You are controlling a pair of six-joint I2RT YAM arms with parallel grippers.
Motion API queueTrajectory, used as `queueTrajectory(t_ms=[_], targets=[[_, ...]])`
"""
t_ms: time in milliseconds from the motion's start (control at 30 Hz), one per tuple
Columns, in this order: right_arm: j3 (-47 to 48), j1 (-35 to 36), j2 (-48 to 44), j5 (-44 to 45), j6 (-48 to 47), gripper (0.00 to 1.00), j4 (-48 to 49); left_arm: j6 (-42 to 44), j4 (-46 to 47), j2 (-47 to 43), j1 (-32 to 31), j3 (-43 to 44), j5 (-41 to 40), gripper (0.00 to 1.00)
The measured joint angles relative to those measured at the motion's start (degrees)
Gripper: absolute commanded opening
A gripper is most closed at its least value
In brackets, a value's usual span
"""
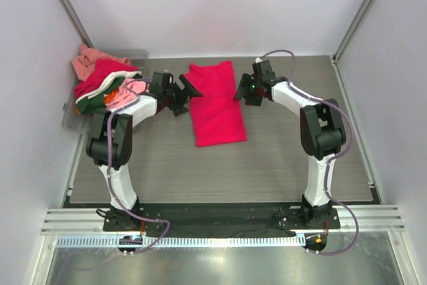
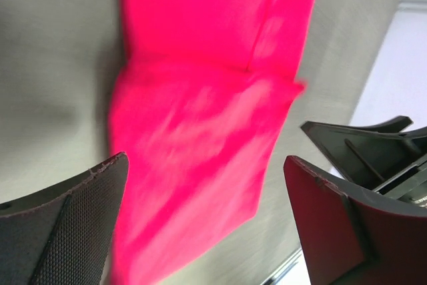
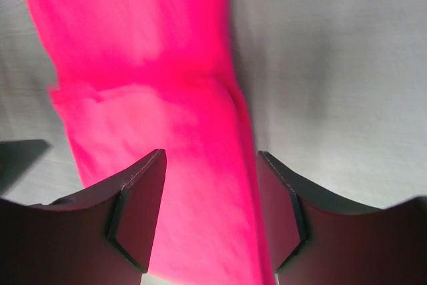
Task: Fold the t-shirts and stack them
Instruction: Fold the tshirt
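Note:
A crimson-red t-shirt [image 1: 215, 103] lies folded into a long strip on the table, running from the back toward the front. It fills part of the left wrist view [image 2: 200, 98] and the right wrist view [image 3: 153, 98]. My left gripper [image 1: 185, 95] is open and empty just left of the shirt's far half. My right gripper [image 1: 241, 91] is open and empty just above the shirt's right edge. More t-shirts [image 1: 101, 83] in salmon, red, dark green, white and pink are heaped at the far left.
The heap lies in a clear plastic bin [image 1: 140, 55] at the table's far left corner. White walls and metal frame posts [image 1: 67, 5] close in the back and sides. The table's front edge [image 1: 220, 201] runs above the arm bases.

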Motion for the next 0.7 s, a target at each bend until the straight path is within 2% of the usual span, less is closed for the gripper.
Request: queueTrajectory(t_ms=[100,200,333,467,700], targets=[[-9.64,-0.11,-7.3,0.59,-0.2,0.63,1.07,1.95,-1.11,-6.4,-0.63,-6.23,-2.1,0.99],[-18.75,-0.11,-15.72,-0.02,-0.33,0.63,1.42,3.26,-1.99,-14.4,-2.54,-13.4,-4.46,0.94],[-27.26,-0.11,-24.26,-2.49,-0.61,0.58,3.08,4.35,-2.16,-21.99,-7.48,-21.44,-7.08,0.81],[-33.16,-0.11,-25.99,-4.92,-0.81,0.51,4.68,4.33,-2.27,-24.44,-11.3,-26.97,-8.87,0.72],[-40.17,-0.09,-24.17,-8.81,-0.72,0.46,7.82,4.33,-2.71,-25.57,-12.39,-30.88,-11.61,0.68]])
